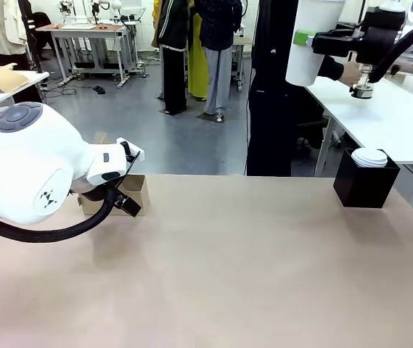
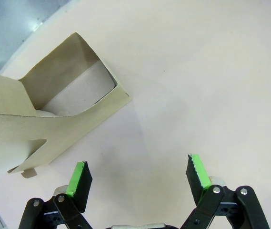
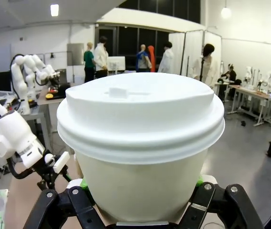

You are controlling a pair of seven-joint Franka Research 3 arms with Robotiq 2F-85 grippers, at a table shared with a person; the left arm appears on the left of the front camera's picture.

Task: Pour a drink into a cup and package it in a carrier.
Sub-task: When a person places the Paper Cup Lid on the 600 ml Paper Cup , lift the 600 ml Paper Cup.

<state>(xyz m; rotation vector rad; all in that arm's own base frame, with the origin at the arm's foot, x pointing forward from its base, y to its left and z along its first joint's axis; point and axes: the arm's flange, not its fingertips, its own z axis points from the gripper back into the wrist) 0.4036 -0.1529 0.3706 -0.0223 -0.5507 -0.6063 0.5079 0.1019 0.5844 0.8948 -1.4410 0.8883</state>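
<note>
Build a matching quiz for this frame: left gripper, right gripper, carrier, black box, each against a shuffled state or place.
Column 1
1. left gripper
2. right gripper
3. carrier
4. black box

Column 2
A. shut on the white lidded cup, held high off the table
B. far right part of the table, white round items in its top
C. open, over bare table
D. brown cardboard, on the table's left side

Pairs: 1-C, 2-A, 3-D, 4-B
</note>
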